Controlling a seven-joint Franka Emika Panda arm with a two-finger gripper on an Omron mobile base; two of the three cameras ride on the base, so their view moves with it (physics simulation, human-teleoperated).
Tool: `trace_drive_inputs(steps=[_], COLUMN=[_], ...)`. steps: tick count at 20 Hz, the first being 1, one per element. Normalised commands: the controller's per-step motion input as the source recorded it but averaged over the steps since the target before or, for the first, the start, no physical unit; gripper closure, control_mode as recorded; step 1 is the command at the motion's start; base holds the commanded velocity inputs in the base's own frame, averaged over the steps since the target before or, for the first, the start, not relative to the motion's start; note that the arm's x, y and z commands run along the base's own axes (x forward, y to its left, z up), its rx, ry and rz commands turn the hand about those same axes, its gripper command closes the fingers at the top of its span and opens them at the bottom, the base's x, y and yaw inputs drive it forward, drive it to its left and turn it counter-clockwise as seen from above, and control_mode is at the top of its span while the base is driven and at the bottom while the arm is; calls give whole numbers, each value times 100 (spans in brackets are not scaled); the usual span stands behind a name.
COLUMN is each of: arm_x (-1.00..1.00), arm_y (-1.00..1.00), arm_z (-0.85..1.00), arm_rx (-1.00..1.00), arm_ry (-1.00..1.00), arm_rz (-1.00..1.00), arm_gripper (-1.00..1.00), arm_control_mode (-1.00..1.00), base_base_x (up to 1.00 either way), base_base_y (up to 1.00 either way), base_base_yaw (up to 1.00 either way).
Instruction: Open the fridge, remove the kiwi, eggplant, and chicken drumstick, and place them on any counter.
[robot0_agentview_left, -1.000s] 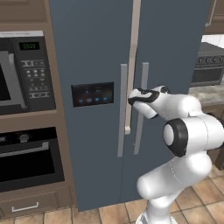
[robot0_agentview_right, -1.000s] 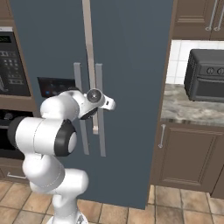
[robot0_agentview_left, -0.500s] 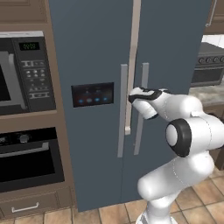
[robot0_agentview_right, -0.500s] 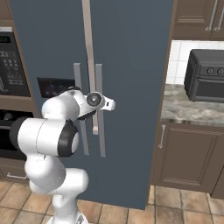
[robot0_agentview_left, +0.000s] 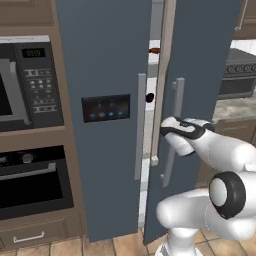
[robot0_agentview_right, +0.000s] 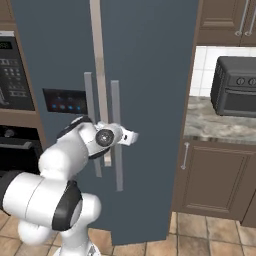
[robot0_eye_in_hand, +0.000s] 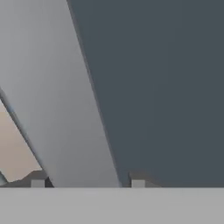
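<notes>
the fridge (robot0_agentview_left: 105, 60) stands tall between the wall oven (robot0_agentview_left: 30, 177) on the left and the counter (robot0_agentview_right: 220, 127) on the right, and its right door (robot0_agentview_left: 200, 75) is cracked ajar, a narrow gap showing between the two doors. through that gap, up high, there's a reddish-brown piece on a white shelf, the chicken drumstick (robot0_agentview_left: 154, 50), and lower down a dark purple lump, the eggplant (robot0_agentview_left: 149, 97). the kiwi i can't make out from here. the gripper (robot0_agentview_left: 167, 131) is right at the right door's long grey handle (robot0_agentview_left: 172, 125), about halfway down it, and from the hand view the fingertips (robot0_eye_in_hand: 138, 181) sit either side of that grey bar (robot0_eye_in_hand: 57, 100), clamped on it as far as i can see. on the right side the arm (robot0_agentview_right: 65, 165) curls in front of the left door, its wrist by the two handles. a black toaster oven (robot0_agentview_right: 235, 92) sits on the counter, far right, well apart from the arm. the blue-lit panel (robot0_agentview_left: 106, 108) glows on the left door.
</notes>
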Motion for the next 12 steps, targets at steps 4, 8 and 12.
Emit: trace_drive_inputs(steps=[4, 8, 12], arm_x=[-100, -100, -100], arm_y=[-86, -99, -99], arm_z=[0, 0, 0], arm_rx=[7, 5, 6], arm_ry=[12, 14, 13], arm_rz=[-20, -16, -17], arm_gripper=[100, 100, 100], arm_control_mode=[-100, -100, -100], base_base_x=[0, 0, 0], base_base_y=[0, 0, 0], base_base_yaw=[0, 0, 0])
